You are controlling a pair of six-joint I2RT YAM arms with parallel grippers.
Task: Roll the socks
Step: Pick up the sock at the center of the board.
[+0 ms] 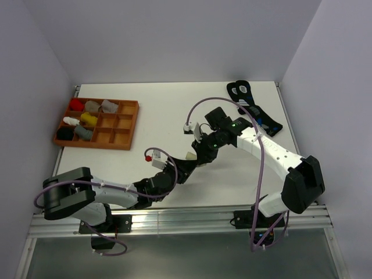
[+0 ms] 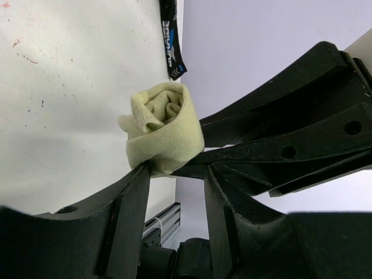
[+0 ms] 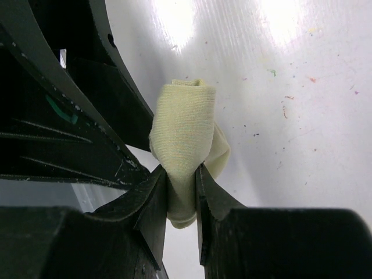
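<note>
Cream sock roll (image 3: 186,122) tight in jaws of right claw (image 3: 183,172)

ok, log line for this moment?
cream sock: rolled up | right pincer: shut on it | left pincer: jaws apart, tips at the roll | black socks: far right, untouched
</note>
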